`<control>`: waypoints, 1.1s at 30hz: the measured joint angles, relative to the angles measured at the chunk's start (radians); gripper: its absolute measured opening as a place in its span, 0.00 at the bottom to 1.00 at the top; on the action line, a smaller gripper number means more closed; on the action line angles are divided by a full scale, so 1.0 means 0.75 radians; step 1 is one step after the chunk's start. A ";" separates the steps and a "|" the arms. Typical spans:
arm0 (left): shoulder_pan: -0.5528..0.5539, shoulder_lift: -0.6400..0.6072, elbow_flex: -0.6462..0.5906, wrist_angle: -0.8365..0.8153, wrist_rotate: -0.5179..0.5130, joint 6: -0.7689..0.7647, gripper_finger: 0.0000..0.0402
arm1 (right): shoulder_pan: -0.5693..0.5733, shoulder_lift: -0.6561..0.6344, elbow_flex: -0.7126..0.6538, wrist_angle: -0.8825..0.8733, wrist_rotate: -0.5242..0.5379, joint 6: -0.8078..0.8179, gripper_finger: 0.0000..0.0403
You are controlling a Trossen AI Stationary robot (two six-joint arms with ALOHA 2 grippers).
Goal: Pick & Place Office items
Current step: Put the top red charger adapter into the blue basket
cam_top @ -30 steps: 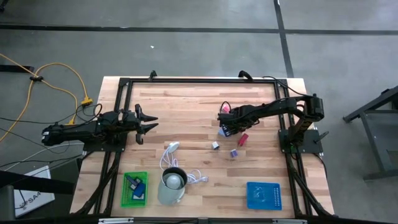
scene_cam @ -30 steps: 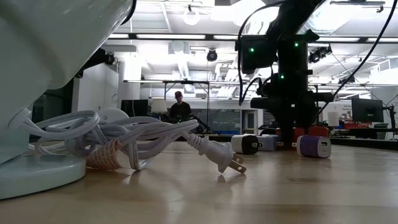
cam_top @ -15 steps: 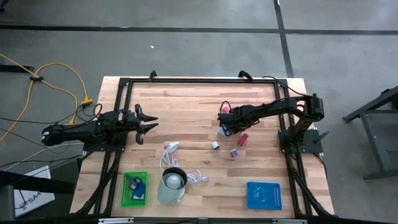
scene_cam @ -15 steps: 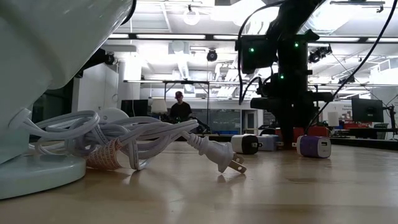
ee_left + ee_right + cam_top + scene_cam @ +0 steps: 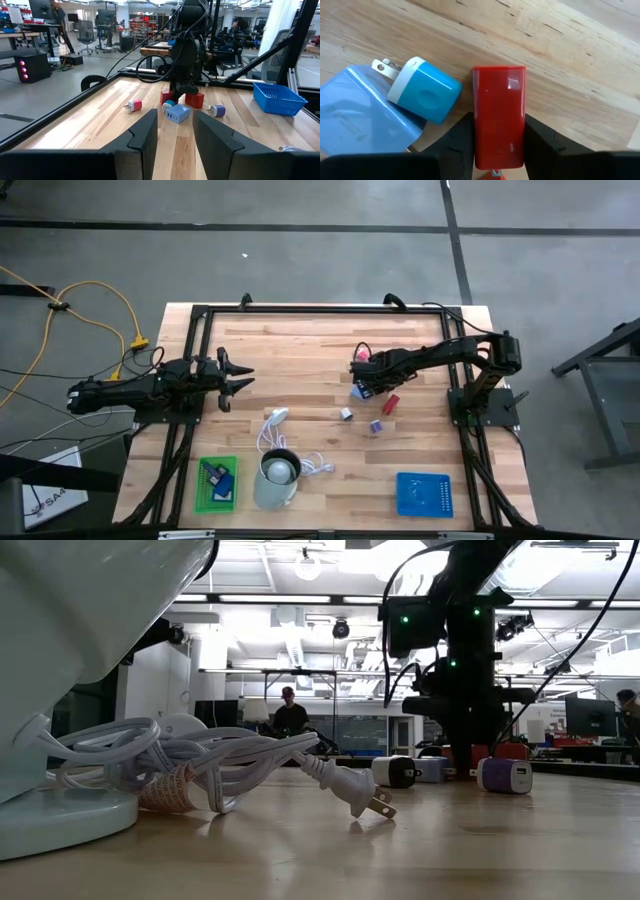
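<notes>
The office items lie loose at the table's middle right: a pink piece (image 5: 362, 356), a pale blue flat block (image 5: 357, 390), a red block (image 5: 390, 402), a white piece (image 5: 346, 413) and a purple one (image 5: 376, 425). My right gripper (image 5: 366, 384) points down among them. Its wrist view shows a second red block (image 5: 499, 115) between its fingers, with a cyan plug piece (image 5: 422, 95) and the pale blue block (image 5: 350, 120) beside it. My left gripper (image 5: 238, 378) waits open near the table's left side, holding nothing. My right gripper pinches the red block by its two long sides (image 5: 476, 135), near one end, one finger (image 5: 457, 145) on each side. The fingers come from above, pointing down, and lie across the block. The block lies flat on the wood.
A green tray (image 5: 203, 498) holding blue pieces sits at the near left. A blue tray (image 5: 425, 493) sits at the near right. The pale desk lamp and the white coiled cable (image 5: 272, 430) stand between them. A black frame (image 5: 320, 307) runs round the table.
</notes>
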State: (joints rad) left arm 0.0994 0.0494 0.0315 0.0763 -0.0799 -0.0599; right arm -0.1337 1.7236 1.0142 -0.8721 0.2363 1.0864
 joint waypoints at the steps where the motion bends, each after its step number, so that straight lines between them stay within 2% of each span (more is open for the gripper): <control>1: 0.001 0.000 0.000 0.000 0.000 0.000 0.30 | 0.000 -0.006 0.000 -0.001 0.000 -0.004 0.28; 19: 0.000 0.000 0.000 0.000 0.000 0.000 0.30 | 0.049 -0.353 0.000 -0.087 0.073 -0.100 0.29; 33: 0.000 0.000 0.000 0.000 0.000 0.000 0.30 | 0.209 -0.386 0.000 -0.079 0.032 -0.304 0.28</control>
State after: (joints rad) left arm 0.0995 0.0494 0.0315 0.0761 -0.0799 -0.0601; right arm 0.0233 1.4338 1.0142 -0.9315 0.2601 0.8583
